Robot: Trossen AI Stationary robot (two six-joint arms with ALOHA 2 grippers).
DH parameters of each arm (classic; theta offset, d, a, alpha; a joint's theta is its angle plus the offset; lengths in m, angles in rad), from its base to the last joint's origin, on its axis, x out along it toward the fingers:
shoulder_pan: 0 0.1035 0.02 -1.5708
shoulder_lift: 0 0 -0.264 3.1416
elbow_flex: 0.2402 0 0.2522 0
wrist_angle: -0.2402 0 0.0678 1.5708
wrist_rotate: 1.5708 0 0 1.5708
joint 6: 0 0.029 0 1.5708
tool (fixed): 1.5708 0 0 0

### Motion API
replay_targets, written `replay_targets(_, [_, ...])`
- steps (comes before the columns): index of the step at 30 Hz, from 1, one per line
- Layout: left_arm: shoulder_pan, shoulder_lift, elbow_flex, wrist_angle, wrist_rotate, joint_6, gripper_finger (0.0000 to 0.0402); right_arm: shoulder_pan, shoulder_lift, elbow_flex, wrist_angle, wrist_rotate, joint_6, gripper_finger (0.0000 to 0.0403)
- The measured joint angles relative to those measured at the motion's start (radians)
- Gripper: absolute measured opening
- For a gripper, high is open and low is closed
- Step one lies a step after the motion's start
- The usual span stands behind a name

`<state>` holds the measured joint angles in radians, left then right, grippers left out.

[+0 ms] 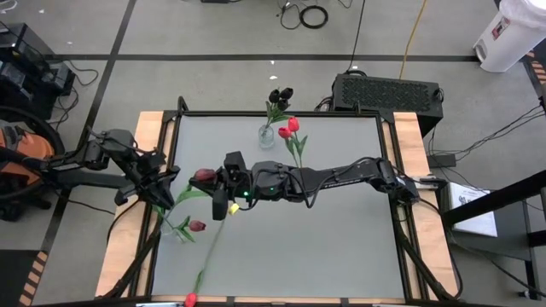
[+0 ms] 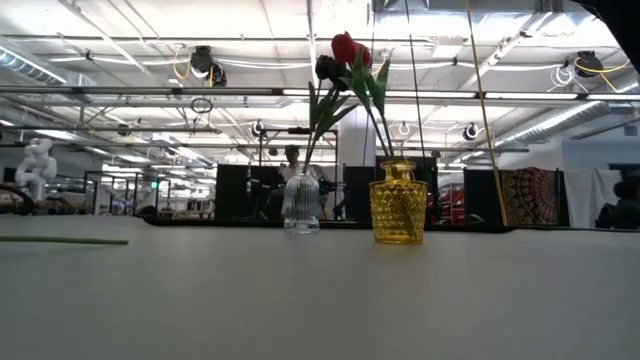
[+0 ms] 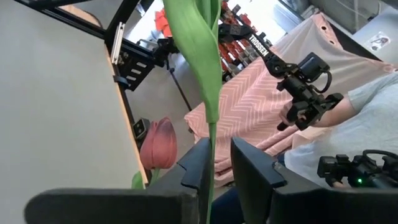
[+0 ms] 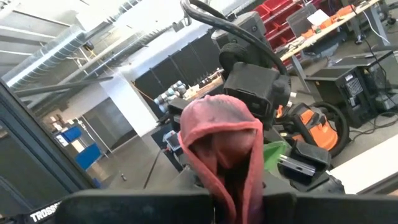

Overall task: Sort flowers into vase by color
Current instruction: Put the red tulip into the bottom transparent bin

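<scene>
A: While the left gripper [image 1: 164,192] sits over the table's [image 1: 341,247] left edge, what do we log for the held flower?

B: We see a maroon-pink tulip [image 1: 203,176], with a closed bud that is pink at the petal rims and darker inside, a thin green stem and a broad green leaf. It hangs over the left part of the table, between the two grippers.

A: Who has it?

B: The right gripper [image 1: 212,181], reaching across from the right side, is closed on the bud; the right wrist view shows the head [image 4: 221,140] pinched low between the fingers. The left gripper's fingers [image 3: 198,167] stand slightly apart with the stem [image 3: 211,146] running between them, close against one finger with a gap to the other. We call that loose, not clamped.

A: Axis?

B: The long axis runs mostly left-right, slanting near-left. The bud points right and the stem end points left toward the left gripper.

A: Anything else?

B: We note a second tulip [image 1: 197,226] standing in a clear vase near the left edge with its head pointing right. A red tulip [image 1: 189,299] has its head at the near edge, and its stem runs away toward the far right. At the far side a clear vase [image 1: 267,135] holds dark tulips [image 1: 280,95]. In the low view a yellow vase [image 2: 398,208] holds a red one [image 2: 344,47].
</scene>
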<state>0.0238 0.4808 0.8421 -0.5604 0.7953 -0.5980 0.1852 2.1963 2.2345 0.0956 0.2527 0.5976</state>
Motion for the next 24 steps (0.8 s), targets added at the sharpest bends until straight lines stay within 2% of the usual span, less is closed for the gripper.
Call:
replay_targets(9, [0.0,0.0,0.007,-0.004,-0.001,0.001,0.0069,0.001,0.0,0.0,-0.001,-0.022,0.018,0.0])
replay_targets(14, [0.0,0.0,0.038,-0.003,-0.042,0.009,0.0069,0.001,0.0,0.0,0.004,-0.05,0.019,0.0])
replay_targets(24, [0.0,0.0,0.128,-0.007,-0.084,0.011,0.0069,0.003,0.0,0.0,0.002,-0.042,0.018,0.0])
